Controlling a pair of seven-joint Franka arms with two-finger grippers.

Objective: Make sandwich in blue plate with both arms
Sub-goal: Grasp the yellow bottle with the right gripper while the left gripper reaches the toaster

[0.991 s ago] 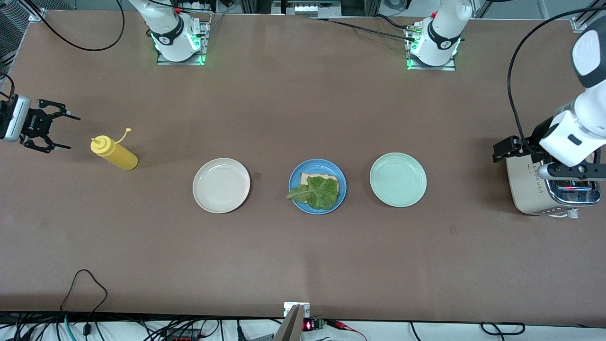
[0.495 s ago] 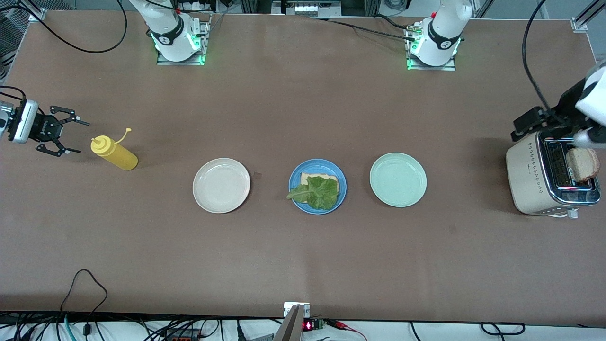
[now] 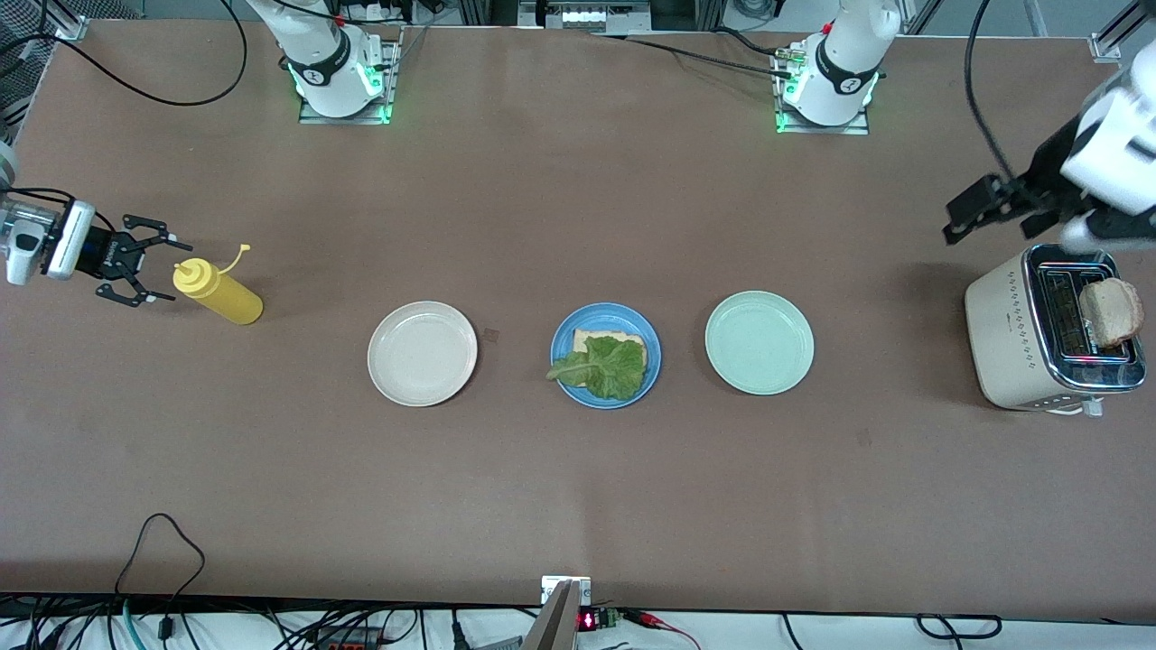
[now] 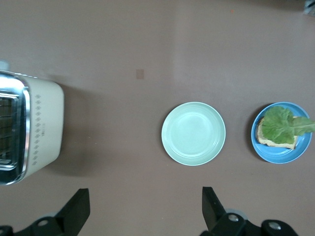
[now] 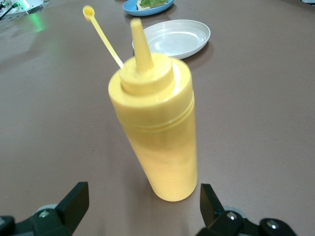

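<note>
Blue plate [image 3: 605,355] sits mid-table, between the cream plate [image 3: 422,353] toward the right arm's end and the pale green plate [image 3: 759,342] toward the left arm's end. On it: one bread slice [image 3: 599,340] with a lettuce leaf [image 3: 609,367] on top, leaf hanging over the rim at about 9 o'clock in the front view. No top slice on it.

Second bread slice [image 3: 1112,311] stands in a slot of the cream toaster [image 3: 1016,339] at the left arm's end of the table.

Left gripper [image 3: 971,210] is up in the air, just off the toaster's top edge at roughly 11 o'clock from it in the front view; fingers spread wide, holding nothing.

Right gripper [image 3: 158,271] is at the right arm's end, just beside the yellow squeeze bottle [image 3: 219,292], at its 9 o'clock in the front view; fingers wide apart, not touching it. Bottle upright, cap flipped open.
</note>
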